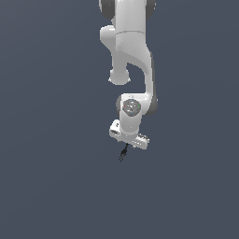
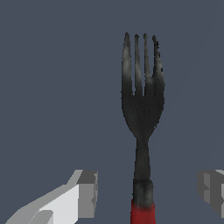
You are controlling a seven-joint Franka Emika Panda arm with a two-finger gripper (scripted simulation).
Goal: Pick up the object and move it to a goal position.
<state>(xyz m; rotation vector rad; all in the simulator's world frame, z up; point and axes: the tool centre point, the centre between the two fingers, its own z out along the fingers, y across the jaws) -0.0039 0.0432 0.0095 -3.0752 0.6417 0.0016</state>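
Observation:
The object is a small fork with a black pronged end (image 2: 142, 109) and a red handle (image 2: 143, 213). In the wrist view it lies on the dark floor between my two fingers, pronged end pointing away from the hand. My gripper (image 2: 148, 192) is open, with a gap between the fork and each grey finger pad (image 2: 87, 192). In the exterior view the white gripper (image 1: 127, 145) is low over the fork, and only the black pronged end (image 1: 123, 153) shows past the hand. The red handle is hidden under the hand there.
The plain dark grey floor (image 1: 51, 177) surrounds the fork on all sides. The white arm (image 1: 130, 56) reaches down from the top of the exterior view. No goal marker shows.

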